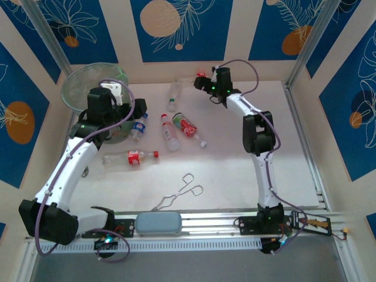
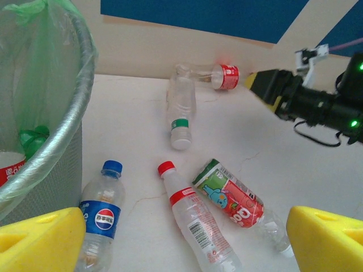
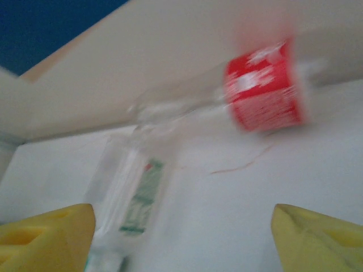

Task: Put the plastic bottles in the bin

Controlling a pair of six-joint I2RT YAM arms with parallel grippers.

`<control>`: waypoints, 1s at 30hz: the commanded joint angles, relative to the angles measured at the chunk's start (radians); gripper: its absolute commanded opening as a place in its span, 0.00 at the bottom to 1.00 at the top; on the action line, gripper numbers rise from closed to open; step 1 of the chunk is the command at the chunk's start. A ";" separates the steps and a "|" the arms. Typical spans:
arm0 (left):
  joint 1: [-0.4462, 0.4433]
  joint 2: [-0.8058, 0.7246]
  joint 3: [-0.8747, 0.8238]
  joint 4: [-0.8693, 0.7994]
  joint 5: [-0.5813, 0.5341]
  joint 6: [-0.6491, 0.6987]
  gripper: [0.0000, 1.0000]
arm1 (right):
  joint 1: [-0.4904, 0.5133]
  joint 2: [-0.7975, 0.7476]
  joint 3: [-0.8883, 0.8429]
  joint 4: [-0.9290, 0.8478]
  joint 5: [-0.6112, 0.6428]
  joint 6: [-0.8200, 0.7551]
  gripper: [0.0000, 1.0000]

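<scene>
The plastic bottles lay scattered on the white worktop (image 1: 223, 170), all on their sides. A blue-labelled clear bottle with a blue cap (image 2: 102, 212) rested right beside the foot of the bin (image 2: 79, 107), a round translucent grey-green wastebasket lined with a thin green bag and standing at the far left of the worktop. Within the bin, a scrap of red-and-white label showed low at the edge of the left wrist view; what it belonged to could not be told.

Just right of the blue-labelled bottle lay a clear bottle with a red cap and red neck band (image 2: 193, 218), and beside that a bottle wrapped in a red and green printed label (image 2: 232, 195). Farther back lay a clear bottle with a green band (image 2: 181, 107), and against the far wall a clear bottle with a red label (image 2: 218, 75). Another red-labelled bottle with a red cap (image 1: 130, 157) lay nearer the arms.

The left claw (image 2: 182, 241) hung above the three bottles by the bin, its yellow pads spread wide and holding nothing. The right claw (image 3: 181, 235) was open too, aimed at the bottle against the wall, which looked blurred and lay beyond its pads.

A pair of metal tongs (image 1: 179, 194) lay near the front, and a flat grey-blue oblong pad (image 1: 157, 223) sat on the front rail.
</scene>
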 commanded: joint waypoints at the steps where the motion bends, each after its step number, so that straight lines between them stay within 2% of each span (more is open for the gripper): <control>1: -0.010 -0.012 -0.008 0.026 0.008 0.007 0.91 | -0.077 0.080 0.126 -0.188 0.060 -0.010 0.71; 7: -0.010 -0.003 -0.009 0.033 0.005 0.002 0.91 | -0.095 0.267 0.476 -0.343 0.132 -0.042 0.76; 11: -0.015 0.045 -0.005 0.060 0.026 -0.014 0.90 | -0.098 0.340 0.604 -0.351 0.057 -0.029 0.78; 13: -0.048 0.107 0.046 0.035 0.029 0.007 0.90 | -0.103 0.337 0.596 -0.342 0.014 0.000 0.79; 17: -0.124 0.246 0.195 -0.035 -0.035 0.073 0.91 | -0.121 0.331 0.557 -0.307 -0.055 0.080 0.79; 22: -0.190 0.426 0.383 -0.044 -0.027 0.139 0.91 | -0.128 0.329 0.513 -0.279 -0.108 0.152 0.79; 25: -0.204 0.580 0.543 -0.068 -0.021 0.144 0.91 | -0.125 0.317 0.487 -0.284 -0.132 0.164 0.79; 30: -0.204 0.848 0.789 -0.086 -0.059 0.152 0.92 | -0.128 0.202 0.299 -0.202 -0.135 0.168 0.79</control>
